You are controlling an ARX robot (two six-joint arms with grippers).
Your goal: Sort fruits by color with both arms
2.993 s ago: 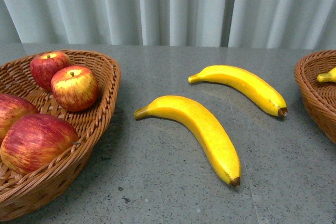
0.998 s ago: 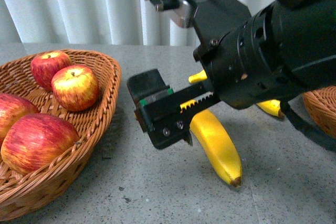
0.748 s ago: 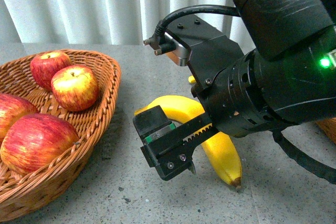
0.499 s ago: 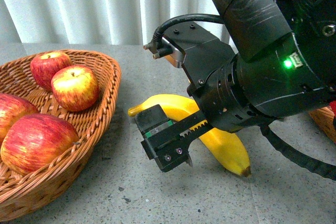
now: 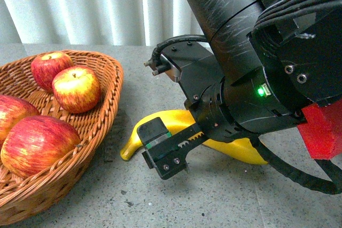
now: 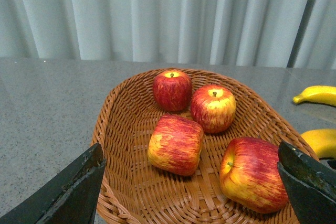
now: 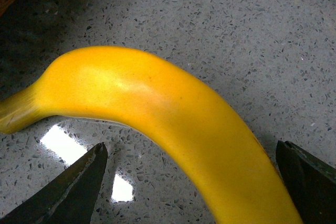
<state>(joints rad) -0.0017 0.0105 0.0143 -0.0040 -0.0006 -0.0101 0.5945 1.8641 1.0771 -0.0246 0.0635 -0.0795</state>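
Right tool (image 7: 189, 148) spread wide — banana (image 7: 121, 87) lying between its fingers (image 7: 79, 187), on table (image 7: 236, 35)

Scuffed black arm (image 5: 230, 25), green light (image 5: 261, 90), red block (image 5: 320, 132).

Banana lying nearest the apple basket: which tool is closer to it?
Right. The right tool straddles the banana, open, a finger either side. The left tool hovers open over the apple basket, the banana beyond its rim.

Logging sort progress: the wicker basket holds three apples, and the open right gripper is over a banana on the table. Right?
The wicker basket holds four apples, not three; the left wrist view shows all four. The open right gripper is over a banana on the table.
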